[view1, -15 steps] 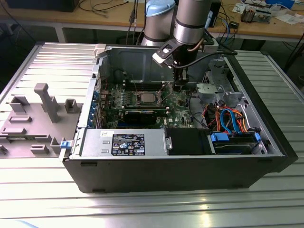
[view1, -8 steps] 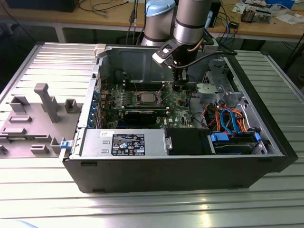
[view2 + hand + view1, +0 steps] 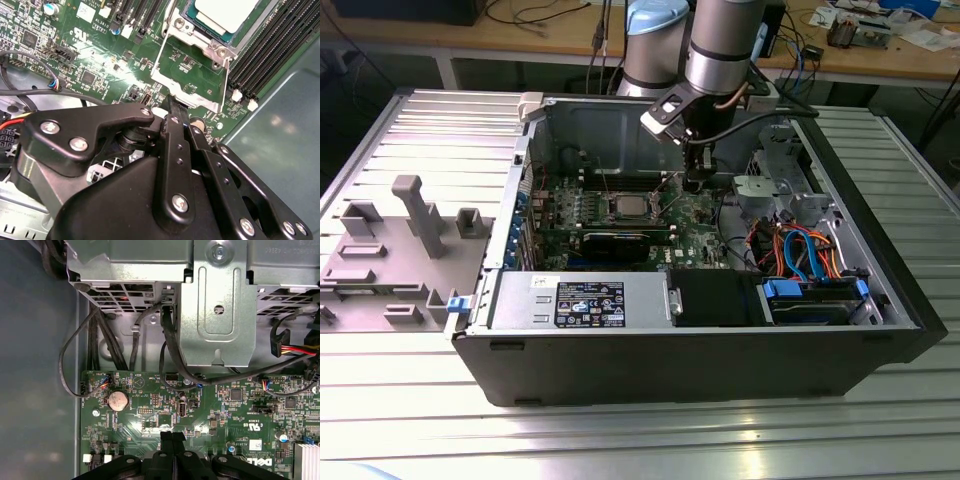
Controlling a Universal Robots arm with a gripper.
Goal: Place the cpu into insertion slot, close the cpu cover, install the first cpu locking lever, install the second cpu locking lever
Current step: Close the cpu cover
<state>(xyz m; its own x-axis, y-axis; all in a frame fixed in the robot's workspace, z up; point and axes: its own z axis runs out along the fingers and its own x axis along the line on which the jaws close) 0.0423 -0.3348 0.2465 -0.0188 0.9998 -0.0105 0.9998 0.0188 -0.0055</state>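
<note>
The cpu (image 3: 224, 14), with its silver-grey top up, lies in the insertion slot (image 3: 212, 44) on the green board; in the exterior view the cpu (image 3: 625, 207) sits mid-case. The cpu cover (image 3: 159, 52), a thin silvery frame, is swung open off the slot, and green board shows through its square window. My gripper (image 3: 172, 103) is shut, with its black fingertips pressed together right at the cover's free edge. They do not pinch that edge. In the exterior view the gripper (image 3: 695, 182) hangs to the exterior view's right of the slot. The shut gripper (image 3: 172, 436) also shows over the board in the first wrist view.
Long black memory slots (image 3: 280, 45) run beside the slot. A silver power-supply box (image 3: 580, 300) fills the case's near side. A metal drive cage (image 3: 775, 195) and coloured cables (image 3: 800, 250) lie at the exterior view's right. A grey fixture block (image 3: 390, 250) stands outside the case.
</note>
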